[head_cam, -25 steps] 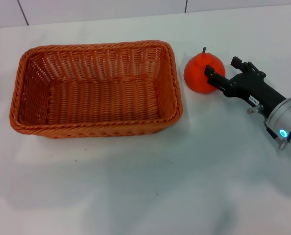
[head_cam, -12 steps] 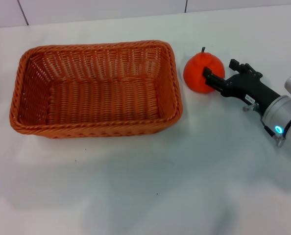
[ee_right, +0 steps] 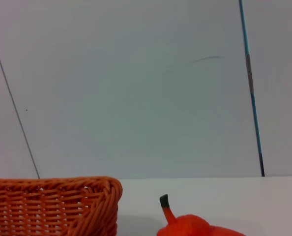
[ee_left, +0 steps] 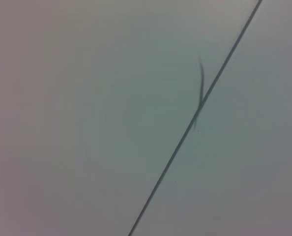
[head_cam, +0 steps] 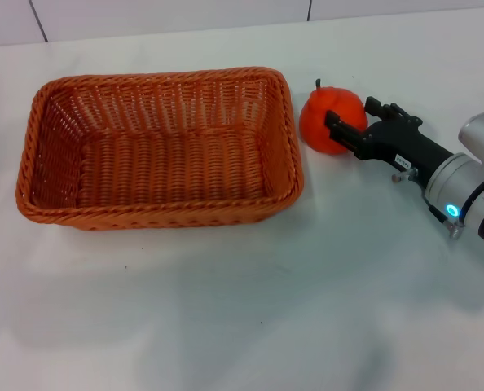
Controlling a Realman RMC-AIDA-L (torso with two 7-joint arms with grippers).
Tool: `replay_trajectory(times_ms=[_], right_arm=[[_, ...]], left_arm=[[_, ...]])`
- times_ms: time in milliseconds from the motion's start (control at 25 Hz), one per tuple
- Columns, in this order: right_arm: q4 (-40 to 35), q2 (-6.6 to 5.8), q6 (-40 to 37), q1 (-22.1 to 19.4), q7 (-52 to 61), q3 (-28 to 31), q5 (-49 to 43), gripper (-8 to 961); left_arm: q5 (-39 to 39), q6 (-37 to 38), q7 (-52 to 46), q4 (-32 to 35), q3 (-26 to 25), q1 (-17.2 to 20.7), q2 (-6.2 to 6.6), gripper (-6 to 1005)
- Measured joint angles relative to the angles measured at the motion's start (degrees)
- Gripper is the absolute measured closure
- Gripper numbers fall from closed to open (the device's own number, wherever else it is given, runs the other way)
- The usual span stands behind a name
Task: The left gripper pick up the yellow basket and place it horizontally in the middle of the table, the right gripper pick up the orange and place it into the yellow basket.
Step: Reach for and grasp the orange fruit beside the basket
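The white table (head_cam: 226, 309) carried 1 yellow basket (head_cam: 156, 147) lying flat at its middle, and 1 orange (head_cam: 330, 120) just beside the basket's right end

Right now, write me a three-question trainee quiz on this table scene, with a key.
1. True or false: the orange is lying inside the yellow basket.
2. Which end effector is at the orange? A) the left B) the right C) both
3. Fill in: on the table, the orange lies between the basket's short end and the ____ end effector.

Key: 1 false, it lies on the table just outside the basket's short end. 2 B, its black fingers straddle the fruit; the left end effector is not in view. 3 right.
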Motion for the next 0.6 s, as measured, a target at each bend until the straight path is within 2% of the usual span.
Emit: replay_trajectory(times_ms=[360, 440, 600], right_arm=[[0.1, 0.0, 0.1, -0.5, 1.4, 0.0, 0.0, 157], [0.1, 0.0, 0.4, -0.5, 2.3, 0.1, 0.0, 376], [0.0, -0.08, 1.2, -0.5, 3.4, 0.3, 0.2, 513]], left_arm=[[0.0, -0.2, 0.1, -0.6, 0.0, -0.2, 0.04, 105], [0.0, -0.2, 0.1, -0.6, 0.0, -0.2, 0.05, 105], [-0.1, -0.2, 0.1, -0.6, 0.0, -0.2, 0.13, 105]])
